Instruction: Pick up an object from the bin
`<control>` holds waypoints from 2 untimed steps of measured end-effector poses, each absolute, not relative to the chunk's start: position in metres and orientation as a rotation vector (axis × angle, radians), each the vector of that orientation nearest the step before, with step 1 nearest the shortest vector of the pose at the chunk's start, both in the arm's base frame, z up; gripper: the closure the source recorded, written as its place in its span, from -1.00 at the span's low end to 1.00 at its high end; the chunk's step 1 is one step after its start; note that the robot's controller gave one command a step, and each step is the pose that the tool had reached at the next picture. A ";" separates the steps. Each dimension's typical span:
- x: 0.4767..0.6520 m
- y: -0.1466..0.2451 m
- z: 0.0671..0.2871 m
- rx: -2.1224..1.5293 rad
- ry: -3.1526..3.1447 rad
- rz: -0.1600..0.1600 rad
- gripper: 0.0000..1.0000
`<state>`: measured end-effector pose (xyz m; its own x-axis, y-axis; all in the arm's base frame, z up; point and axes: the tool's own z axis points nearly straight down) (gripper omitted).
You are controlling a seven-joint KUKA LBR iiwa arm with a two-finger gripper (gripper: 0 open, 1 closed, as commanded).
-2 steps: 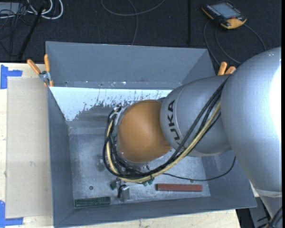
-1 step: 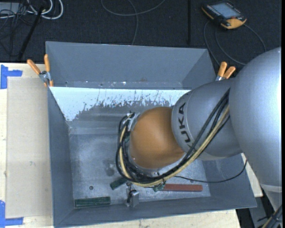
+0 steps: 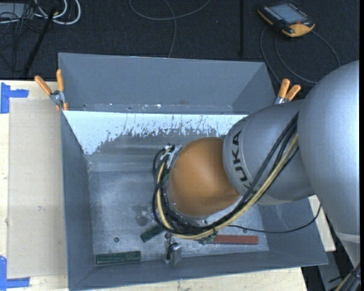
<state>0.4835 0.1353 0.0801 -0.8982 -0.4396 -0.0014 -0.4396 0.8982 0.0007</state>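
My gripper (image 3: 172, 251) pokes out from under the arm's wrist, low over the bin floor near the front wall, mostly hidden by the wrist. A small dark green piece (image 3: 150, 234) lies just to its upper left; whether it touches the gripper I cannot tell. Further left, along the front wall, lies a flat dark green bar (image 3: 118, 257). To the right of the gripper a thin reddish-brown bar (image 3: 237, 240) rests on the floor, partly crossed by a cable.
The arm, with its orange cover and looped cables, hangs over the middle and right of the bin. A tiny dark speck (image 3: 116, 241) sits on the floor left of the gripper. The bin's sloped walls rise on all sides.
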 end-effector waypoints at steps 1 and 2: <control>0.500 0.114 0.106 -0.824 3.033 0.002 1.00; 0.500 0.114 0.106 -0.823 3.034 0.002 -1.00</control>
